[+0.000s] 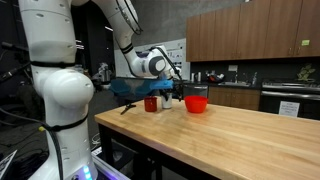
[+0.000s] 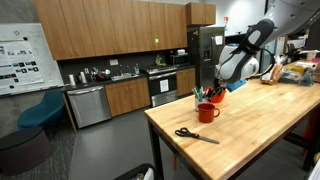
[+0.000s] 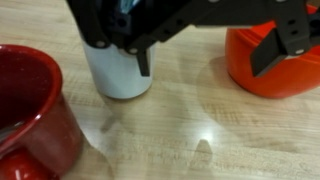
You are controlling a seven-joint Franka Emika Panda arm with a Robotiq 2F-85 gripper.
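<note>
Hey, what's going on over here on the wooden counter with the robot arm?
The robot arm's gripper hangs low over the wooden butcher-block table with its jaws wide open, holding nothing. Nearest to it stands a small white cylindrical cup, with a glossy red ceramic mug on one side and a round orange-red bowl on the other, each apart from the cup. A pair of dark-handled scissors lies flat on the table, away from the gripper.

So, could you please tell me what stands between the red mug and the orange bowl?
A white cup stands between the red mug and the orange bowl, nearer the mug; the wrist view shows this most clearly.
</note>
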